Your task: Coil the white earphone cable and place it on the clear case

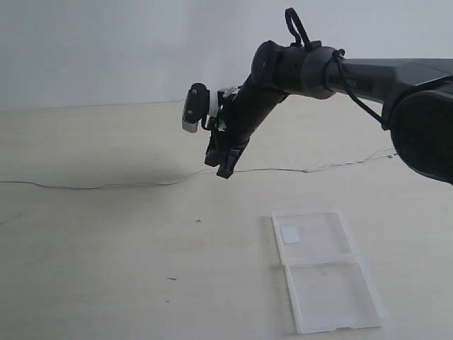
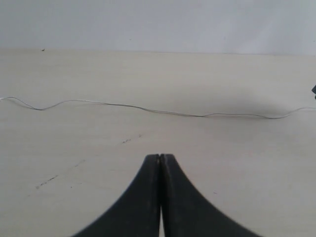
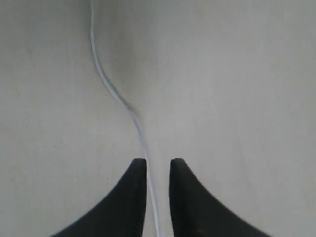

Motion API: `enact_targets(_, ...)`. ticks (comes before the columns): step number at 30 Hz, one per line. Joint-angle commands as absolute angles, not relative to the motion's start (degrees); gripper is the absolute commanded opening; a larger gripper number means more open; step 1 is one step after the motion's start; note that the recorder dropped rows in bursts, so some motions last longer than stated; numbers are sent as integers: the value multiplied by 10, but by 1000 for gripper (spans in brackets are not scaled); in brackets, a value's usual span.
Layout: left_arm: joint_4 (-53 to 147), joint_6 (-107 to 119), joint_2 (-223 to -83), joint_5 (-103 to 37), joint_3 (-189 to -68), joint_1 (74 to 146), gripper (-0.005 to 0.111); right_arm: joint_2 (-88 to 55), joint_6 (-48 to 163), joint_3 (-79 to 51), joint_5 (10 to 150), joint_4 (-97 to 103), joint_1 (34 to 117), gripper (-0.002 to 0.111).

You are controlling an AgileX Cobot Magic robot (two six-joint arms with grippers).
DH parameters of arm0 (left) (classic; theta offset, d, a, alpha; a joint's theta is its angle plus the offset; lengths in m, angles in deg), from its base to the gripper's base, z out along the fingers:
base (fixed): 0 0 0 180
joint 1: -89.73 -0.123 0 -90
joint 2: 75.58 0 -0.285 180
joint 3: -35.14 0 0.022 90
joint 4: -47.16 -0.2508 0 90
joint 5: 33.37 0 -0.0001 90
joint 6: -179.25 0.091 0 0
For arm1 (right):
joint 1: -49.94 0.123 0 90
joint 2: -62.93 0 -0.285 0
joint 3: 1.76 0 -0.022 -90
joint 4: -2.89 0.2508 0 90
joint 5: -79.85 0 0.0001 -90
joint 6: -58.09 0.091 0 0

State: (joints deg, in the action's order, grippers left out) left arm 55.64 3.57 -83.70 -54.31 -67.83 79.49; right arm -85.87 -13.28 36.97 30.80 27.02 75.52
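**Grasp step: cable not yet coiled**

The right claw [image 3: 158,163] stands slightly parted astride the white earphone cable [image 3: 106,84], which lies stretched along the counter [image 1: 106,269], well apart from the clear case [image 1: 322,269]. The left claw [image 2: 160,159] is closed and empty. The next move likely calls for pinching the thin wire squarely.

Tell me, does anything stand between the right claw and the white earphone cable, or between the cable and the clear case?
Nothing visible does. The white earphone cable runs into the gap of the right claw, whose jaws stand slightly apart. Between the cable and the clear case lies only table surface.
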Motion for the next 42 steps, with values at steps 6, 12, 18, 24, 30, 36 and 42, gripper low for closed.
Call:
enact_targets(6, 561, 35, -834, -539, -676, 796, 0, -871, -129, 374, 320, 278, 756, 36)
enact_targets(12, 561, 35, -834, -539, -676, 796, 0, -886, -122, 374, 320, 284, 756, 37)
enact_targets(18, 561, 35, -834, -539, -676, 796, 0, -902, -122, 374, 320, 282, 756, 34)
enact_targets(24, 561, 35, -834, -539, -676, 796, 0, -924, -98, 374, 309, 246, 756, 0)
enact_targets(30, 561, 35, -834, -539, -676, 796, 0, -863, -20, 374, 306, 257, 756, 0)
enact_targets(36, 561, 35, -834, -539, -676, 796, 0, -760, 86, 374, 267, 264, 756, 0)
enact_targets(42, 561, 35, -834, -539, -676, 796, 0, -688, 87, 374, 251, 353, 756, 0)
